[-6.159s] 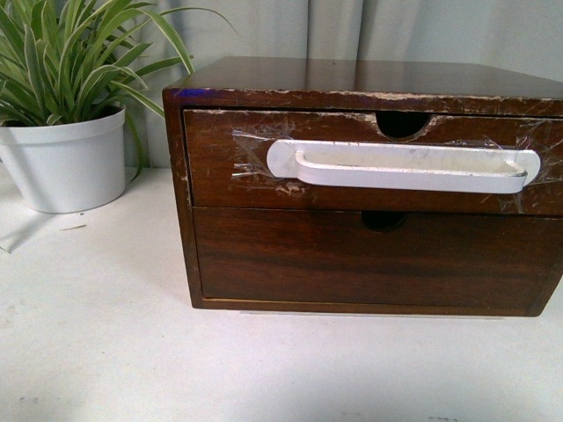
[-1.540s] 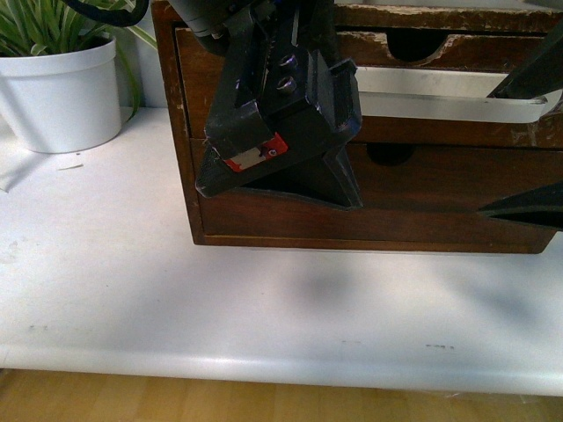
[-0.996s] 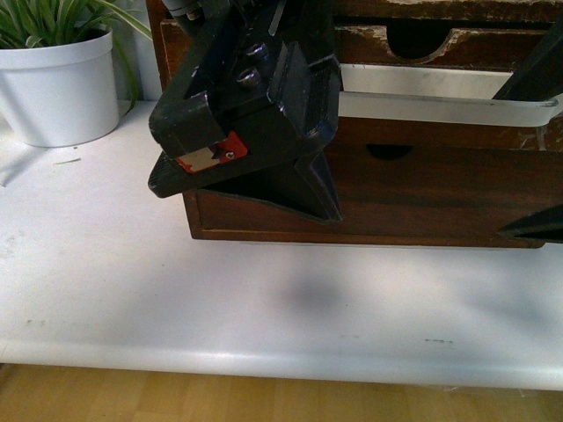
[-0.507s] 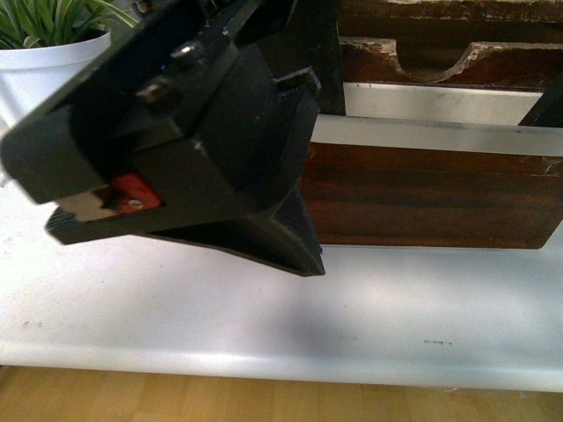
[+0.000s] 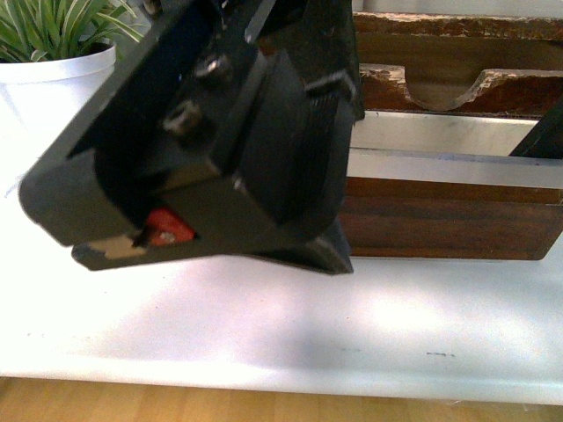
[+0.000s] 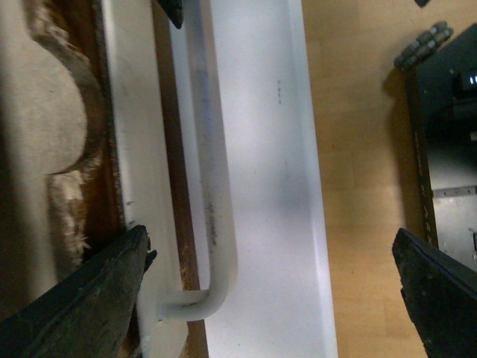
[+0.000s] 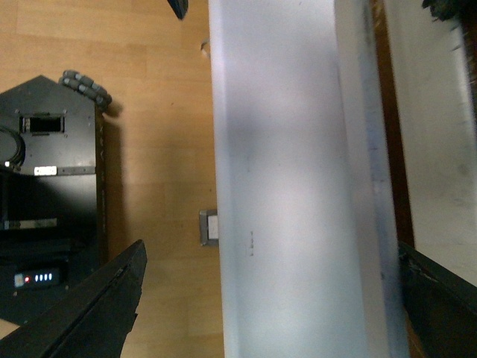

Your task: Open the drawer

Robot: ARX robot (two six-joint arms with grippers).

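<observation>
The drawer (image 5: pixel 440 215) is dark brown wood grain, its handle (image 5: pixel 457 163) white — the pot (image 5: pixel 44 97) white, leaves (image 5: pixel 53 26) green-striped.

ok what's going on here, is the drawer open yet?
Both arms are at the drawer with the taped-on white handle. The left gripper straddles the handle near its end, jaws wide, not clamped on it. The right gripper is open too, above the table edge with the handle between its jaws. The drawer looks partly pulled out; how far is hard to tell.
</observation>
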